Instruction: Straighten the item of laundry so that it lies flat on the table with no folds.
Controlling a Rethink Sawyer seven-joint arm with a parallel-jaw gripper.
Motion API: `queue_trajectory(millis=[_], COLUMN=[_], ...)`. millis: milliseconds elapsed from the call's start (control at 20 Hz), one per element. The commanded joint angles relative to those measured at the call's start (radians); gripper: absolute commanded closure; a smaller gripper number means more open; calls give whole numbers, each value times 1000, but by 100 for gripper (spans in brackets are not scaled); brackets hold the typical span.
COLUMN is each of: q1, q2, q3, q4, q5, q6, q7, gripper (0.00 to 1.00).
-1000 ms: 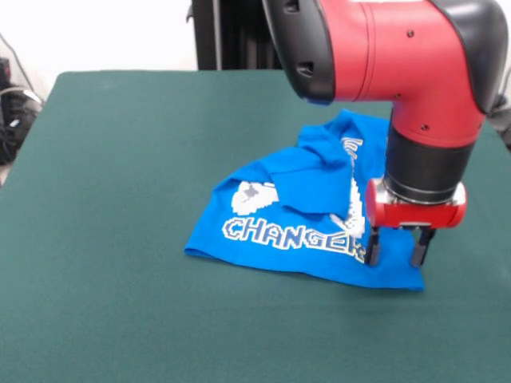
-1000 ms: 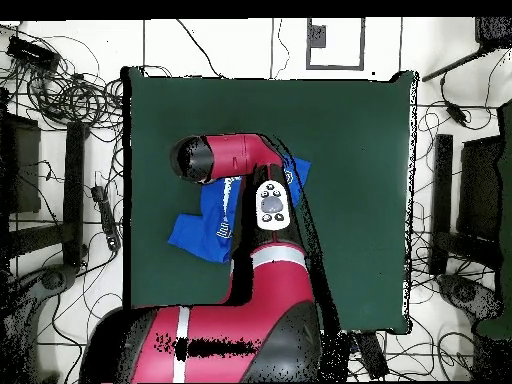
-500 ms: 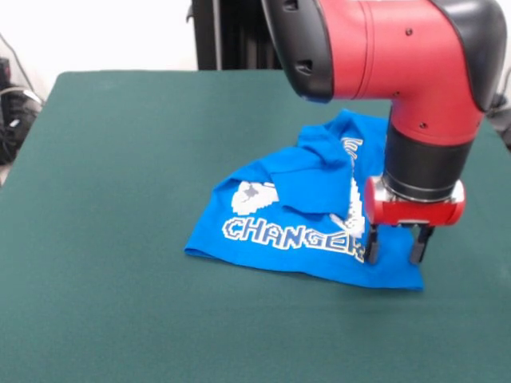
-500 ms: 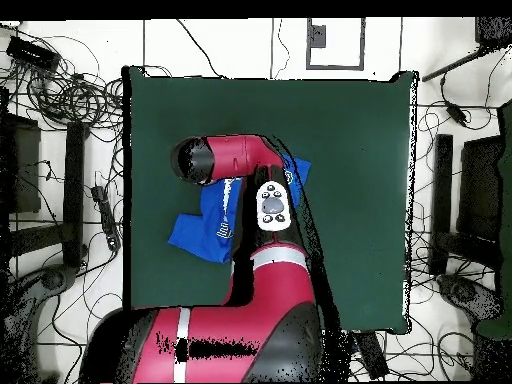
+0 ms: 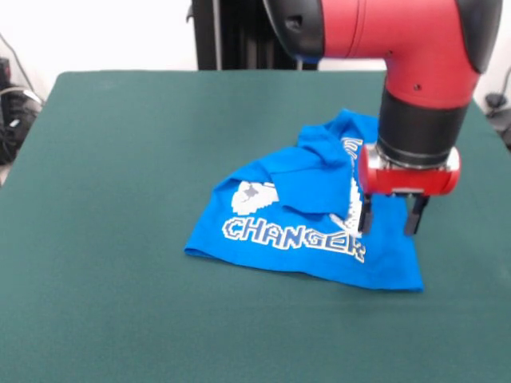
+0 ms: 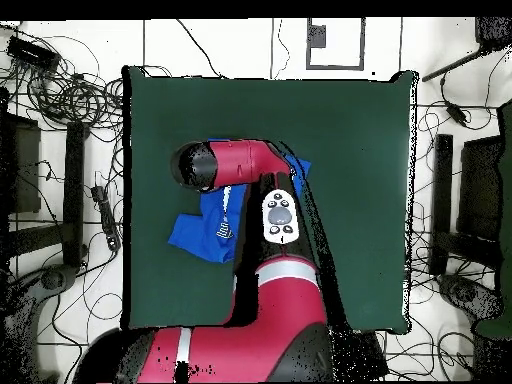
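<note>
Shirt crumpled beneath a raised, empty gripper

Fingers (image 5: 366, 217) of the gripper (image 5: 389, 219) are seen spread apart with nothing between them, hanging just above the shirt (image 5: 307, 211) near its right-hand edge in the front view. No contact between the tips and the cloth can be made out. The shirt lies directly below and to the left of the gripper on the table (image 5: 120, 159), bunched rather than flat: a fold of blue fabric is turned over across the upper part, behind and left of the gripper, and part of the white print is covered by it. The word "CHANGER" is read along the lower part, its last letters just below the finger on the left in the front view. The nearest corner of the shirt is found just below and slightly right of the gripper. In the overhead view the gripper is hidden under the arm (image 6: 245, 160), and only parts of the shirt (image 6: 200, 232) are shown on either side of it on the table (image 6: 350, 130).
</note>
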Motion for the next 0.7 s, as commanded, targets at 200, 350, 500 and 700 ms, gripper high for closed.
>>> queue_trajectory(millis=[200,350,500,700], q1=[-6,-9,-10,-20], q2=[-64,-62,-62,-48], q3=[63,64,62,56], q4=[147,146,146,137], q5=[38,35,30,13], q6=[69,67,67,61], q7=[89,86,83,65], gripper=[0,0,0,0])
